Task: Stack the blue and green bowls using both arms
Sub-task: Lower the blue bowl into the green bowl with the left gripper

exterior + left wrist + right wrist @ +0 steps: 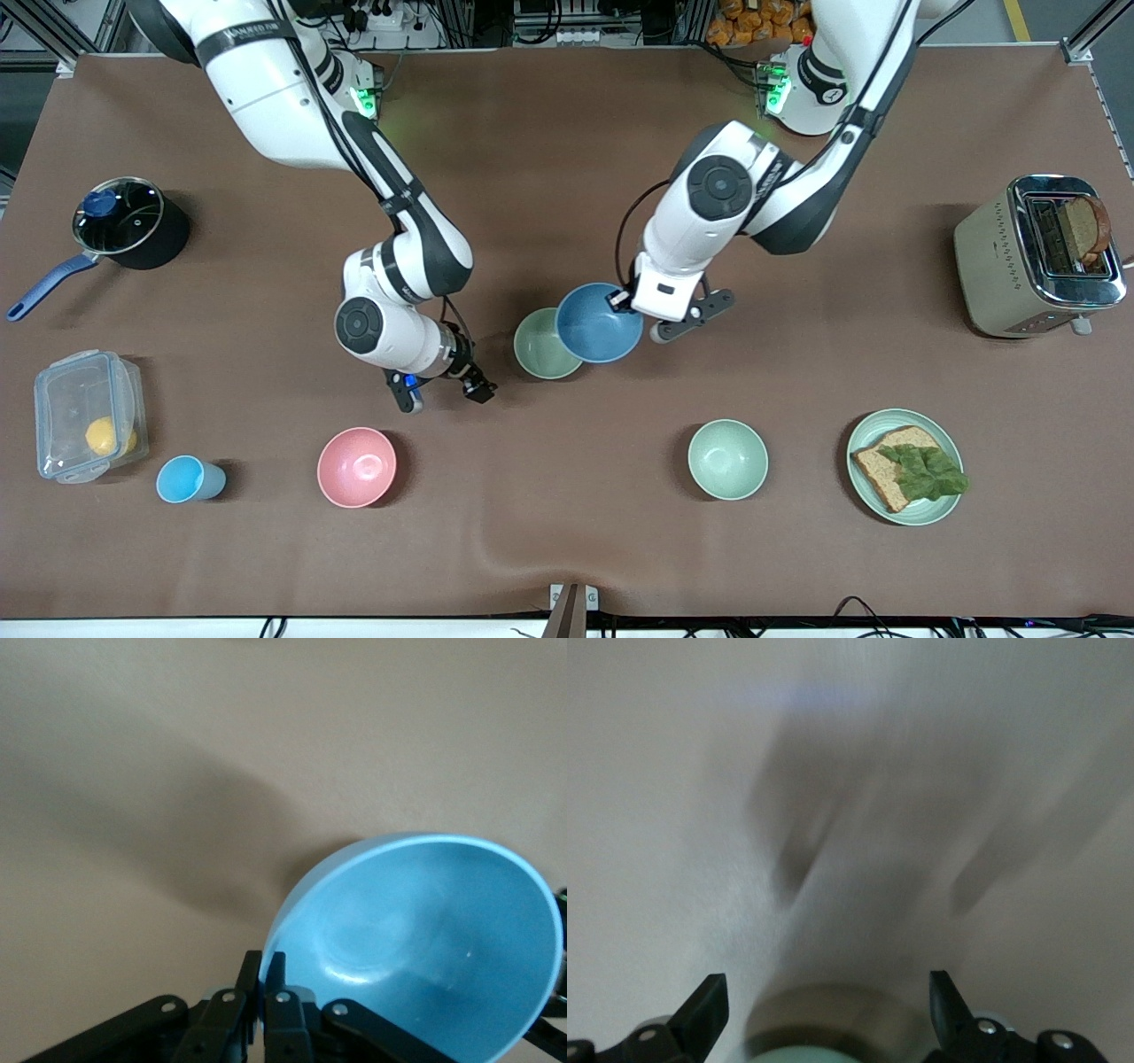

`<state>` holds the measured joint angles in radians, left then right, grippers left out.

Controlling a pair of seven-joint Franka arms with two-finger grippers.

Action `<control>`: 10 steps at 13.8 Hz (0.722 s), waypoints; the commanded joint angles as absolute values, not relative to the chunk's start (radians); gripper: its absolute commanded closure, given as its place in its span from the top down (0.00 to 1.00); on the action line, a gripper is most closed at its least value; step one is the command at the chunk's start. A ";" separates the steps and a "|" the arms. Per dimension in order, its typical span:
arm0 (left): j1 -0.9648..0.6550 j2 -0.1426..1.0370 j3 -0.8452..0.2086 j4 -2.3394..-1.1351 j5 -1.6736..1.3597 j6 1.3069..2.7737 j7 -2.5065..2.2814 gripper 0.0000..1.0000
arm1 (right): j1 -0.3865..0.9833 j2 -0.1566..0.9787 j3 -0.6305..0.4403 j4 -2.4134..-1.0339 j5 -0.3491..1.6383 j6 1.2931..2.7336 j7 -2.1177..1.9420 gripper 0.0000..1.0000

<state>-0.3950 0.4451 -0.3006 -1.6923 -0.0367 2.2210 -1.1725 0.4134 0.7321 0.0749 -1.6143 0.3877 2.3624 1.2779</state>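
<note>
Risk lies in the thin rim pinch: left end effector (617,302) clenches the blue bowl (599,322), tilted above the green bowl (542,344), so it may slip or land crooked. Right end effector (440,392), released, hovers beside the green bowl.

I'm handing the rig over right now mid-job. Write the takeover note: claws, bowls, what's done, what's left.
Left claw: shut on the rim of the blue bowl, holding it raised and tilted, overlapping the edge of the green bowl.
Right claw: open, empty, beside the green bowl toward the right arm's end of the table.
Green bowl: upright on the table, mid-table.
Done: blue bowl picked up and brought to the green bowl.
Left: centre the blue bowl over the green one, lower it in, release.
</note>
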 commanded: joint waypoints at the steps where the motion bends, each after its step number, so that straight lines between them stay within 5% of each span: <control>1: -0.437 0.529 -0.295 -1.602 -0.057 2.197 -1.256 0.00 | 0.434 0.769 0.080 -1.554 0.433 2.355 1.308 1.00; 10: -0.514 0.672 -0.291 -1.548 -0.044 2.299 -1.292 0.00 | 0.451 0.788 0.078 -1.554 0.422 2.365 1.308 1.00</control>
<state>-0.4931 0.6339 -0.2994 -1.5800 -0.0367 2.2692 -1.2767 0.4486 0.7717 0.0782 -1.5810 0.4100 2.3649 1.2960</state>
